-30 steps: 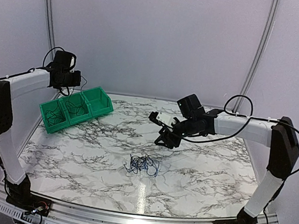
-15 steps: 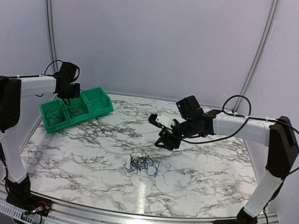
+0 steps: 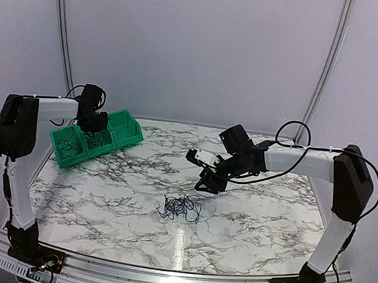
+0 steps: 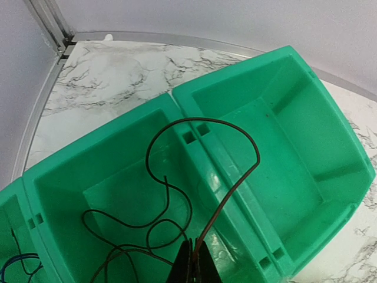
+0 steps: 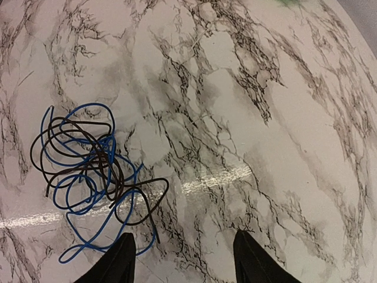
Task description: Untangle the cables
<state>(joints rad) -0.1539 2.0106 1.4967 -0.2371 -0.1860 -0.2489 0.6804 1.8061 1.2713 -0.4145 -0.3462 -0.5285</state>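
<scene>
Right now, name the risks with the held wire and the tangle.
The left gripper pinches a black wire whose loop spans the wall between two green bins; released here, it may hang across both.
The open right gripper hovers beside the blue-and-black tangle; a blind grab could catch several strands and tighten it.

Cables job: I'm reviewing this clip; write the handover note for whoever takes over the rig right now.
Left gripper: shut on a black cable, over the middle green bin.
Right gripper: open, holding nothing, poised above the marble table near the tangle.
Done: one black cable pulled free; a blue strand lies in the end bin.
To do: drop the held cable, then separate the blue and black tangle.
</scene>
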